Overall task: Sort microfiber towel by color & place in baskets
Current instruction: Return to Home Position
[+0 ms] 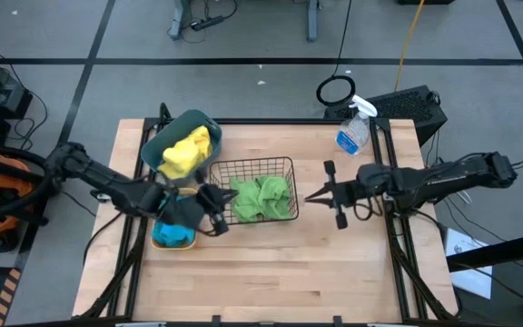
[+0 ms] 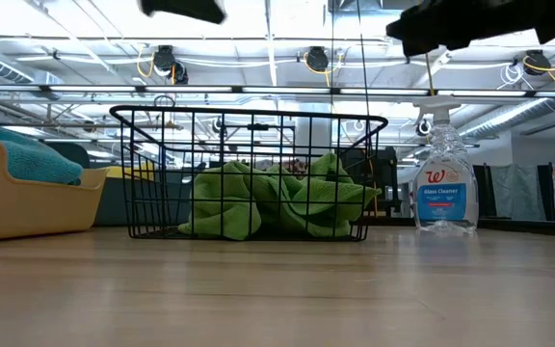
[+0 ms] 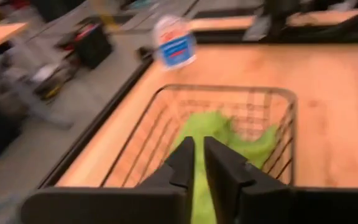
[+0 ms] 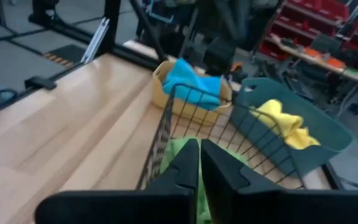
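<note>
three baskets held sorted towels: yellow towel (image 1: 187, 153) in the teal tub (image 1: 164, 138), green towels (image 1: 263, 197) in the wire basket (image 1: 254, 163), blue towel (image 1: 171, 235) in the yellow bin (image 1: 174, 246). left gripper (image 3: 198, 148) and right gripper (image 4: 199, 149) hovered either side of the wire basket, fingers nearly closed, empty.

A rectangular table (image 1: 271, 272) of pale wood planks carries four things. A black wire basket (image 1: 252, 163) stands near the middle. A teal tub (image 1: 152, 150) sits at an angle near the table's left corner, toward the top of the overhead view, close to the wire basket. A small yellow-orange bin (image 2: 27, 207) rests just beside the wire basket's left side. A clear spray bottle (image 1: 355, 132) stands upright, well apart, near the upper right corner.
</note>
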